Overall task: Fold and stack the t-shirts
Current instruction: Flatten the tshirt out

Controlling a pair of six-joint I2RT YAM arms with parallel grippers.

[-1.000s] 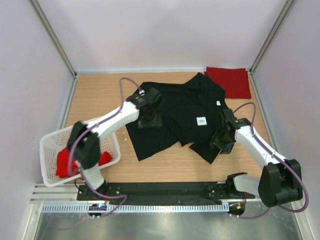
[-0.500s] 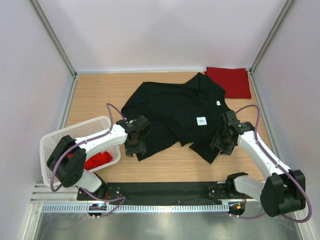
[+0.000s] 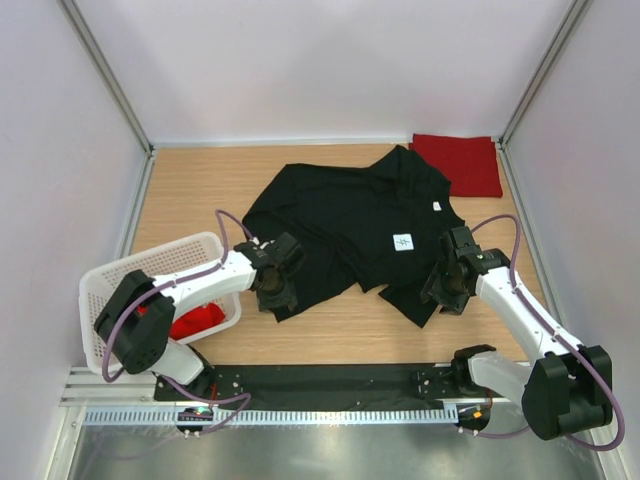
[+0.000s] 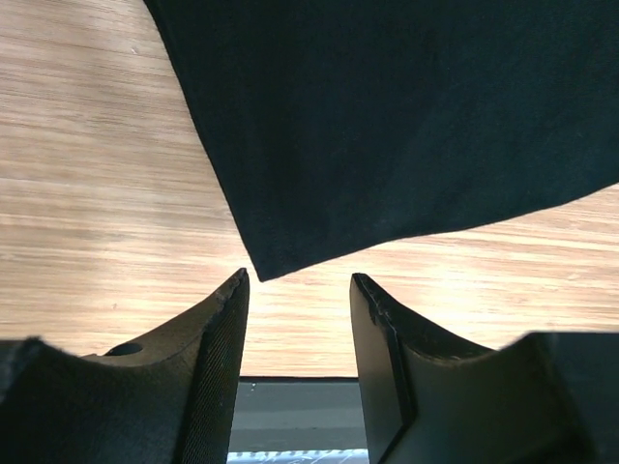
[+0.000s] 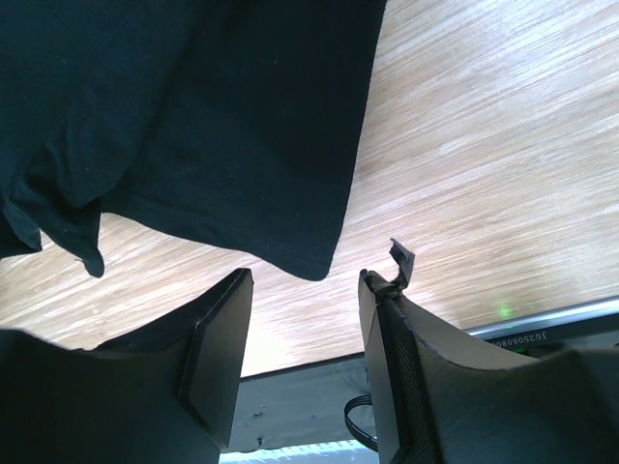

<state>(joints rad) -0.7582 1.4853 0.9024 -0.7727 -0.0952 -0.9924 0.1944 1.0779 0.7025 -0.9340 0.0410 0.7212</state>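
On the table [image 3: 200, 190], a black shirt [image 3: 350, 220] lies rumpled at the middle. A basket [image 3: 100, 280], near left, holds a red shirt [image 3: 195, 322]; a folded red shirt [image 3: 460, 163] lies far right. The left gripper [image 4: 298, 290] and right gripper [image 5: 305, 280], jaws spread and empty, are at the black shirt's near corners.

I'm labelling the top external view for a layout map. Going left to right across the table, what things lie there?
From the left: white basket → black t-shirt → folded red t-shirt.

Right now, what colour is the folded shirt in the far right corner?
Bright red; the folded shirt shows best in the top view.
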